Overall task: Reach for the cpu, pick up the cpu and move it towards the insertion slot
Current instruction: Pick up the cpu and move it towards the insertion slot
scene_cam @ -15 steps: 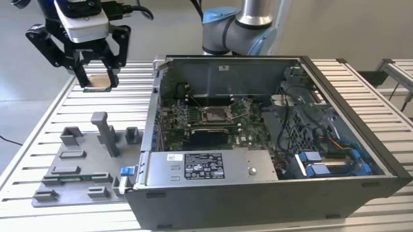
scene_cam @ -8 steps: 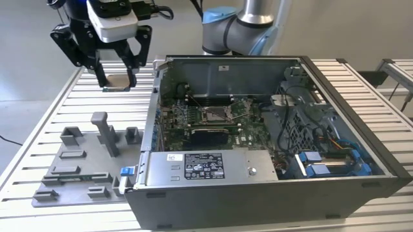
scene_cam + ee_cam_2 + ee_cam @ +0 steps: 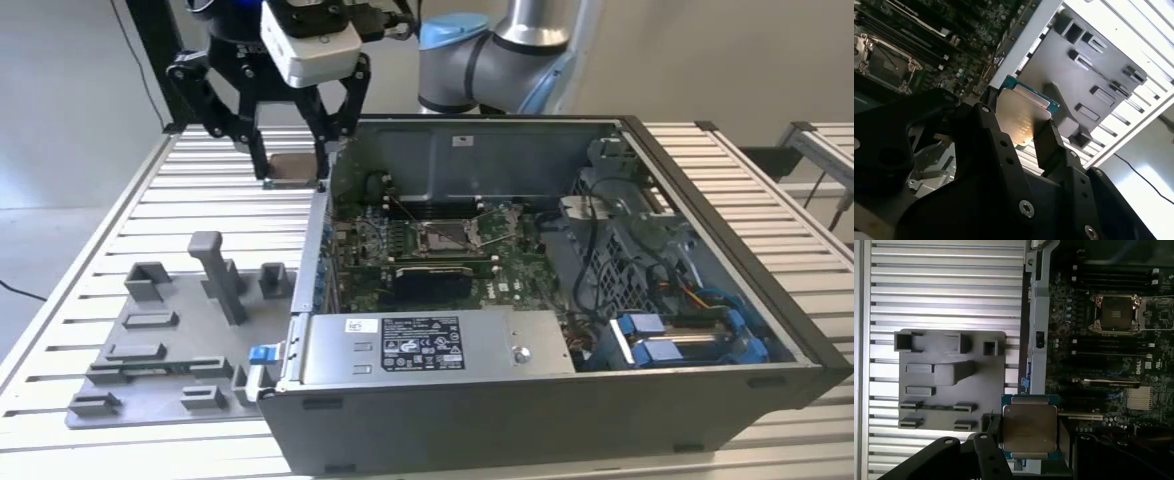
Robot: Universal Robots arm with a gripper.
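Slatted aluminium counter (image 3: pixel 220 205) carries an open computer case (image 3: pixel 534 395) and, on the exterior view's left of it, a grey tray (image 3: pixel 147 345) of moulded blocks.

The end effector (image 3: pixel 294 170) is clamped on the cpu (image 3: pixel 295 164). A black finger (image 3: pixel 1046 145) presses on each of two opposite edges, and the chip sits level between them. Its silvery face and green rim show in both wrist views. The chip hangs in the air, clear of the slats, just beside the case's side wall near the far corner. In the first wrist view one of its edges overlaps the line of that wall's rim.

Above the fingers the black linkages spread outward to a white camera housing (image 3: pixel 310 45). The arm (image 3: pixel 497 50) stands behind the case's rear wall, and the wrist points straight down.

The insertion slot (image 3: pixel 445 236) lies on the motherboard near the middle of the case, well apart from the chip, with its metal frame and brownish centre uncovered. The side wall stands between chip and slot. The case has no lid, so the space over the board is open. The tray lies well apart from the chip, nearer the exterior camera, with bare slats between.
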